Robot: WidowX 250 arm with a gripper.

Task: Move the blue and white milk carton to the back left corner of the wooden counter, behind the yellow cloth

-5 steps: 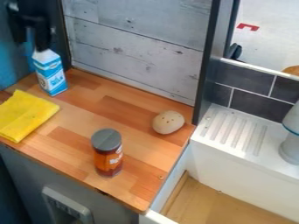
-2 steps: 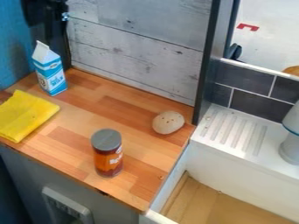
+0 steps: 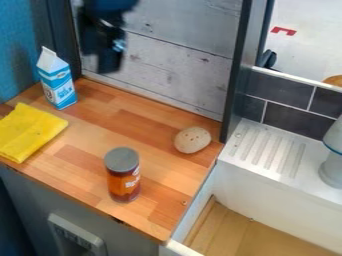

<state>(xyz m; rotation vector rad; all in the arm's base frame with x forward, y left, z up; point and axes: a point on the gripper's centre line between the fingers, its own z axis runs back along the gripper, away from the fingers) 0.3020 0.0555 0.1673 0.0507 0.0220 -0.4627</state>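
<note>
The black gripper [image 3: 105, 55] hangs high at the upper left, in front of the whitewashed plank wall and above the counter's back edge, touching nothing on the counter. To its lower left a blue and white milk carton [image 3: 57, 80] stands upright in the back left corner. A yellow cloth [image 3: 30, 131] lies folded at the left edge. Near the front, an orange jar with a grey lid [image 3: 123, 175] stands upright. The pale speckled, potato-like object [image 3: 192, 140] rests near the counter's right edge.
The wooden counter [image 3: 93, 145] is bounded by the plank wall [image 3: 174, 65] behind and a dark upright post [image 3: 237, 70] at the back right. Right of it lie a white sink [image 3: 267, 200] with a ridged ledge and a grey-white object [image 3: 332, 160].
The gripper has moved right, from above the milk carton to in front of the plank wall. The carton, cloth, jar and speckled object have stayed in place.
</note>
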